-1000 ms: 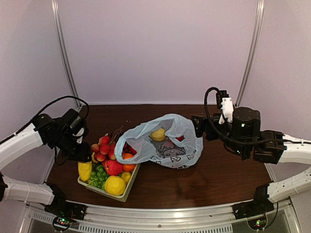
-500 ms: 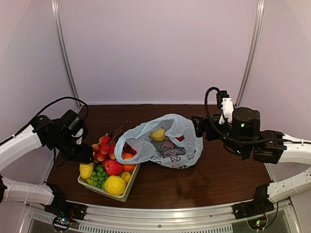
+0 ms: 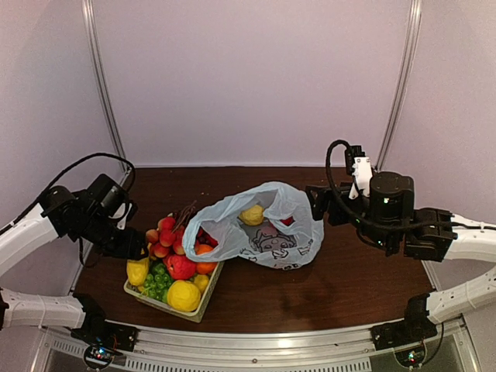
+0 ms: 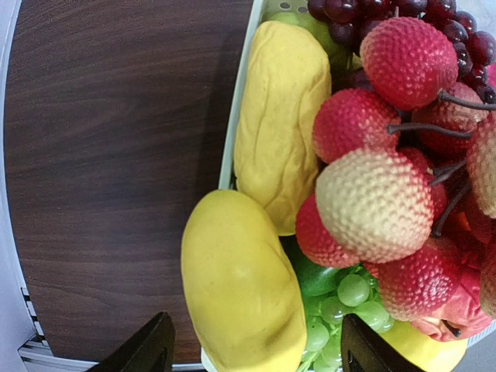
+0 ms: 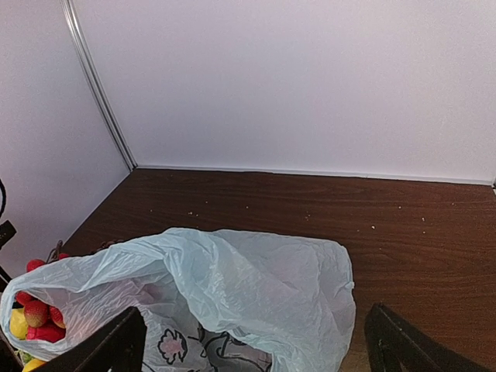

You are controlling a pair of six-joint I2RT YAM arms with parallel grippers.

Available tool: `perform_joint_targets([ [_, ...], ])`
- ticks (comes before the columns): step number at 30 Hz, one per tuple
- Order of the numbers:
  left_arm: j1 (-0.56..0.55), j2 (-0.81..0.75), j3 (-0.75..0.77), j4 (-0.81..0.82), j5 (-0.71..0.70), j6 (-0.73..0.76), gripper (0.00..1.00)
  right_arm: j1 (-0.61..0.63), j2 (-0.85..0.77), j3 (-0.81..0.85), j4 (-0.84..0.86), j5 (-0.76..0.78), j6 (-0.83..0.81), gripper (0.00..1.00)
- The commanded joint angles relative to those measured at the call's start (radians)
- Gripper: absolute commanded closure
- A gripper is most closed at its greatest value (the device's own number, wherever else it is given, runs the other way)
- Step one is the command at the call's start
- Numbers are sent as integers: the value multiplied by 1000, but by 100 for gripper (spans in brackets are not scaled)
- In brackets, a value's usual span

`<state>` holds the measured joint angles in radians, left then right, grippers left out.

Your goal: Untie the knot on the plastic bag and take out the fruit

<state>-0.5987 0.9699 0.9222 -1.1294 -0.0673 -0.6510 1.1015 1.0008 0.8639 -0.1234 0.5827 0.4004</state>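
Note:
The pale blue plastic bag (image 3: 267,229) lies mid-table with its mouth open toward the basket; no knot shows. A lumpy yellow lemon-like fruit (image 3: 250,215) sits inside it. A large smooth yellow fruit (image 3: 137,271) lies at the left corner of the basket (image 3: 200,314). My left gripper (image 3: 138,249) hangs just above that fruit (image 4: 240,283), open, its fingertips (image 4: 151,350) on either side without touching it. My right gripper (image 3: 314,203) is open and empty, just right of the bag (image 5: 232,287) and facing it.
The basket rim (image 4: 232,147) holds red lychees (image 4: 372,201), green grapes (image 4: 341,310), dark grapes, a pale yellow lumpy fruit (image 4: 279,132) and a round yellow fruit (image 3: 184,295). The bag's mouth overlaps the basket's far right side. White walls close in the table.
My left arm has barely moved and its wrist is still over the basket's left corner. The yellow fruit, the bag and the right arm have stayed put.

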Motion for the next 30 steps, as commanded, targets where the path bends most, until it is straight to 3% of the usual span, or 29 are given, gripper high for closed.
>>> perform_joint_targets([
  [1, -3, -31, 0, -10, 1, -24, 26, -5, -9, 16, -26, -3, 14, 1],
  [8, -1, -80, 125, -115, -157, -75, 24, -5, -39, 24, -5, -189, -115, 3],
  [15, -3, -17, 333, -22, 18, 22, 25, 3, 4, 78, -70, -415, -170, 8],
  [17, -3, -4, 378, 37, 104, 40, 25, 13, 32, 102, -81, -402, -149, 9],
  [23, -44, 51, 446, 230, 282, 44, 25, 8, 161, 211, -242, -108, -21, 1],
  [30, -138, 116, 434, 254, 278, 22, 25, -58, 318, 322, -295, -112, -53, 1],
])
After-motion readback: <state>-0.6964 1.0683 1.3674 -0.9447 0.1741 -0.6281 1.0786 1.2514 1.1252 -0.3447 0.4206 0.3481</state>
